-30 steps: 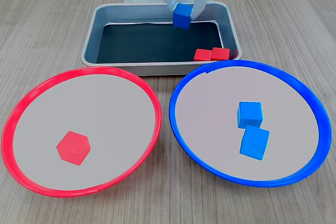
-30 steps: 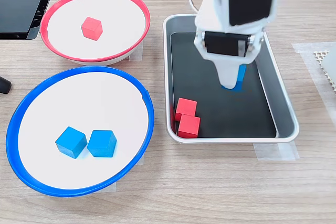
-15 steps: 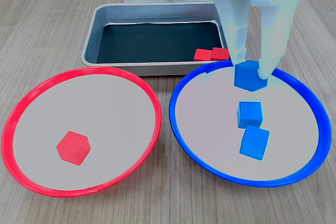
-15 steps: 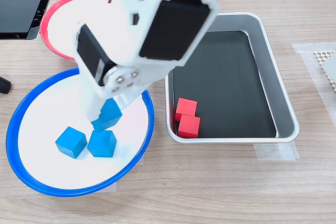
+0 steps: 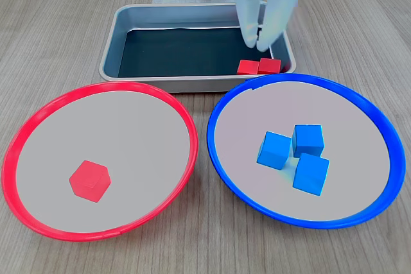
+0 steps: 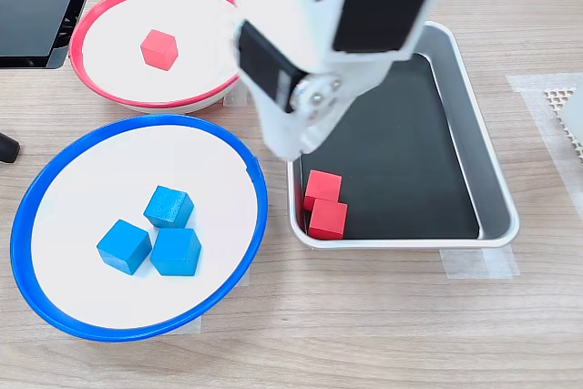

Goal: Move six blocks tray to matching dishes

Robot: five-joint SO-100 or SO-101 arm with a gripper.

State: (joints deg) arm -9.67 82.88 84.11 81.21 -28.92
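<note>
Released more than a second ago, the third small bright blue cube (image 5: 275, 150) lies in the blue-rimmed round dish (image 5: 221, 104), touching two others; the empty white jaws (image 5: 255, 44), nearly together, hover over the grey metal tray (image 5: 110, 56).

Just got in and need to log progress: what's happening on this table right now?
A white robot arm is sorting cubes by colour. Its tool hangs empty above the tray, near the two red blocks left in one corner. Three blue blocks lie in the blue-rimmed dish, and one red block sits in the red-rimmed dish.
</note>
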